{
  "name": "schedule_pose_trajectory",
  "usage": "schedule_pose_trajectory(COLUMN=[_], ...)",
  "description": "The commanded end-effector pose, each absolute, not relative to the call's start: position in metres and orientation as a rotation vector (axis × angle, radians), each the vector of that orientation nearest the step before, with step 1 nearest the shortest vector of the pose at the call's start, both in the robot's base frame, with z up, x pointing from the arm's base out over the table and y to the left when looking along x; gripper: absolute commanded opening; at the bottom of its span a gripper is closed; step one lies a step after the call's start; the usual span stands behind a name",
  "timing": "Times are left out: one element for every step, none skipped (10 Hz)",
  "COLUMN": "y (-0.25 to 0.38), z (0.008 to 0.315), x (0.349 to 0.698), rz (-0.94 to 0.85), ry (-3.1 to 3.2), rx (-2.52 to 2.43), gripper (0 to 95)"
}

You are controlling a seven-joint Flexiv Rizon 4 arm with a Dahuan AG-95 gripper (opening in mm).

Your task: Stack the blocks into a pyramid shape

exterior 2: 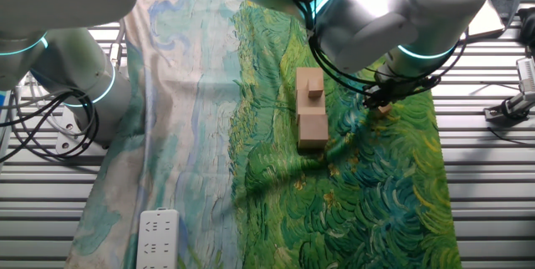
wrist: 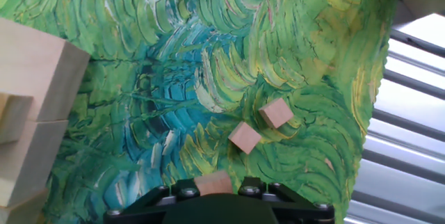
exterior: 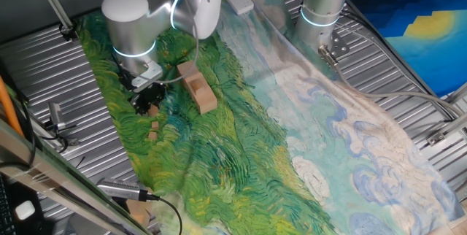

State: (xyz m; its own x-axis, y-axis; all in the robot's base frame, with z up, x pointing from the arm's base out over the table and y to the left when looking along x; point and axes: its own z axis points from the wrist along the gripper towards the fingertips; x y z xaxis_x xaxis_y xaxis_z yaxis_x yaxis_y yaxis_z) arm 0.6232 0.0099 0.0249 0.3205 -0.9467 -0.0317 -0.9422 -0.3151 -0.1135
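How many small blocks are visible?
4: one atop the large blocks, two loose on the cloth, one at the gripper. Others may be hidden.

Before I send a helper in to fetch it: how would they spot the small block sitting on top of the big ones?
Find the green painted cloth and the row of large tan blocks on it. One small cube sits on top of that row; the other small cubes lie flat on the cloth.

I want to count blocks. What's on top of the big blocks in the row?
One small block sits on the big blocks, near the middle of the row. The arm hides nothing on their tops; their undersides can't be seen.
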Motion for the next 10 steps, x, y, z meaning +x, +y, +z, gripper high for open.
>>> schedule_pose_trajectory(y=[0.01,0.01,0.01,0.01,0.009,0.009,0.007,0.004,0.0,-0.003], z=[0.024,0.025,0.025,0.025,0.026,0.029,0.036,0.039,0.046,0.052], x=[0.623,0.623,0.623,0.623,0.623,0.622,0.621,0.62,0.618,0.616], rz=[-0.07,-0.077,-0.085,-0.085,-0.08,-0.082,-0.084,-0.078,-0.063,-0.06], ry=[1.774,1.78,1.795,1.81,1.833,1.845,1.864,1.873,1.883,1.889], rx=[-2.455,-2.451,-2.443,-2.433,-2.418,-2.412,-2.406,-2.4,-2.397,-2.396], gripper=[0.0,0.0,0.0,0.0,0.0,0.0,0.0,0.0,0.0,0.0])
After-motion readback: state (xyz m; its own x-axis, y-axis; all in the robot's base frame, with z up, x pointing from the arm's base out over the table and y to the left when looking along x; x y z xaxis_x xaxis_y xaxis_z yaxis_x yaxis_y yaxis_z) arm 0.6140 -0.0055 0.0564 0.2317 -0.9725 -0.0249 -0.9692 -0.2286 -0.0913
